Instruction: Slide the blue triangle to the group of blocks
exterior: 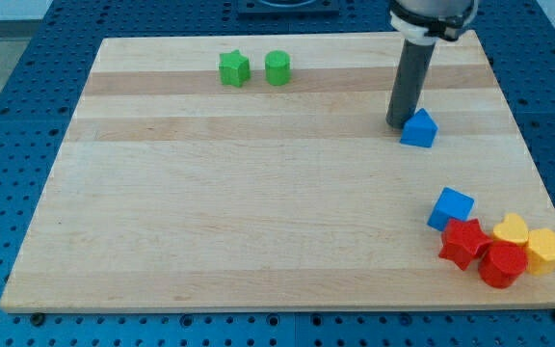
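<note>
The blue triangle lies on the wooden board at the view's upper right. My tip rests on the board right at the triangle's upper-left side, touching or nearly touching it. The group of blocks sits at the view's bottom right: a blue cube, a red star, a red block, a yellow heart and a yellow block, packed close together.
A green star-like block and a green rounded block sit side by side near the board's top edge, left of centre. The board lies on a blue perforated table; its right edge runs close to the group.
</note>
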You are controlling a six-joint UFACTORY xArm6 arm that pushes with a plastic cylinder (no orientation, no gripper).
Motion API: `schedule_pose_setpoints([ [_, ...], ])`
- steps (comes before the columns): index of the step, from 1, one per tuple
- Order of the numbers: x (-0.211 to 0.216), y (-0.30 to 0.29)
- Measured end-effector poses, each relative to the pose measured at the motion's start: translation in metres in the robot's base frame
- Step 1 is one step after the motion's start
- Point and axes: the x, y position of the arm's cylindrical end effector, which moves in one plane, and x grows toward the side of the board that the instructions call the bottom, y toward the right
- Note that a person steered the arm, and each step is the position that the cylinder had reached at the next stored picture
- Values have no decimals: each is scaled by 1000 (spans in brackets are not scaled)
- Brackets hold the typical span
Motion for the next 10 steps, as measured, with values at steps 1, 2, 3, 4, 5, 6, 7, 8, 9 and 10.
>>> schedule_pose_setpoints([
  [1,21,4],
  [2,13,4],
  [3,1,9],
  [4,1,25],
  [5,9,33],
  [6,26,42],
  [7,48,42],
  [8,70,42],
  [9,91,42],
  [10,103,42],
])
